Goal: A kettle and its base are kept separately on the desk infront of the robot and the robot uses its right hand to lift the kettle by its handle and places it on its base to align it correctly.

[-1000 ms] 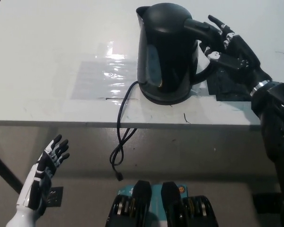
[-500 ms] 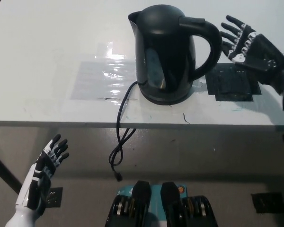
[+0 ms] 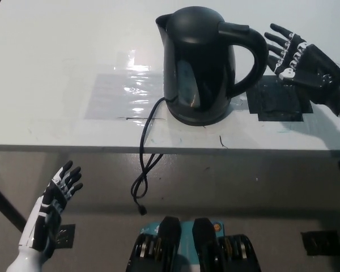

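Note:
A black kettle [image 3: 201,62] stands upright on its black round base [image 3: 201,118] near the front edge of the white desk [image 3: 56,68]. Its handle [image 3: 249,54] points right. My black right hand [image 3: 303,62] hovers open just right of the handle, fingers spread, a small gap between them and the handle. Below the desk at the lower left, my white left hand [image 3: 51,209] rests open, holding nothing.
The base's black cord [image 3: 144,164] runs off the desk's front edge and hangs down. A dark square patch [image 3: 277,102] lies on the desk right of the kettle. A shiny taped rectangle [image 3: 124,93] lies to the kettle's left.
My right hand drew back from the kettle handle to the right, fingers open. The kettle has turned slightly and stands on the base. The left hand stays put.

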Robot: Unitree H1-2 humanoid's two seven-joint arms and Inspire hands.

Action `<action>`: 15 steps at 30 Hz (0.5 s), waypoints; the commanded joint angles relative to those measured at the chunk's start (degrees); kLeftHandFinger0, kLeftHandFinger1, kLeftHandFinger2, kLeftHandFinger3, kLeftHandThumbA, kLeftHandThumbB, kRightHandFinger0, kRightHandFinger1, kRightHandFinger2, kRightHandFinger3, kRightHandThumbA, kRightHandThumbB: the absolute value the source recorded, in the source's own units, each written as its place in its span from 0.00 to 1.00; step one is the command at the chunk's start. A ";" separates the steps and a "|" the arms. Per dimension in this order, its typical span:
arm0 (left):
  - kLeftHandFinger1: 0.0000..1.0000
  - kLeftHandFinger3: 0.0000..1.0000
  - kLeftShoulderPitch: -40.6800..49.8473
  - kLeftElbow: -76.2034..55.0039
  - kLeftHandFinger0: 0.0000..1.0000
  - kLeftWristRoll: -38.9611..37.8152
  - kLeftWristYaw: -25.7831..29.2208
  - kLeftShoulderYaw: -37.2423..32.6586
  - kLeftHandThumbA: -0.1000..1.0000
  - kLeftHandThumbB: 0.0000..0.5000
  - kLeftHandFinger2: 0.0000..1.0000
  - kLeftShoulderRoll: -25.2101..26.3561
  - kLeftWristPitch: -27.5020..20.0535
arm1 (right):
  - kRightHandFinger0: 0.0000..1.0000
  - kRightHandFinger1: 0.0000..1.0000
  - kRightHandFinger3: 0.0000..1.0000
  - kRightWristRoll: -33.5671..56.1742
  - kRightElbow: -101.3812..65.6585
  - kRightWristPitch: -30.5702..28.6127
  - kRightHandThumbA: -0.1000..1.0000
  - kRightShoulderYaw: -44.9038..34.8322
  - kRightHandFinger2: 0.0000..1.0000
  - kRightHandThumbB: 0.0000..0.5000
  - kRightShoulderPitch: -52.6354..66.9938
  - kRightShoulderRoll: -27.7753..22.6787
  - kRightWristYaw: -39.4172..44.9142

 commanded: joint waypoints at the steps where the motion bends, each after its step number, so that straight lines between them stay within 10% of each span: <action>1: 1.00 1.00 -1.05 -0.54 1.00 -0.54 -0.26 0.75 1.00 0.17 1.00 0.92 -1.55 | 1.00 1.00 1.00 2.34 -3.28 -4.09 0.65 -2.16 1.00 1.00 -1.51 -0.82 0.60; 10: 1.00 1.00 -0.24 -0.46 1.00 -1.39 -0.34 1.05 1.00 0.20 1.00 0.85 -1.50 | 1.00 1.00 1.00 -1.90 -32.61 -5.95 0.84 -10.93 1.00 1.00 5.68 -2.26 -13.00; 15: 1.00 1.00 0.30 -0.30 1.00 -1.09 -0.50 0.77 1.00 0.20 1.00 0.83 -1.69 | 1.00 1.00 1.00 -3.47 -40.12 -7.91 0.75 -15.27 1.00 0.95 9.14 -5.45 -14.17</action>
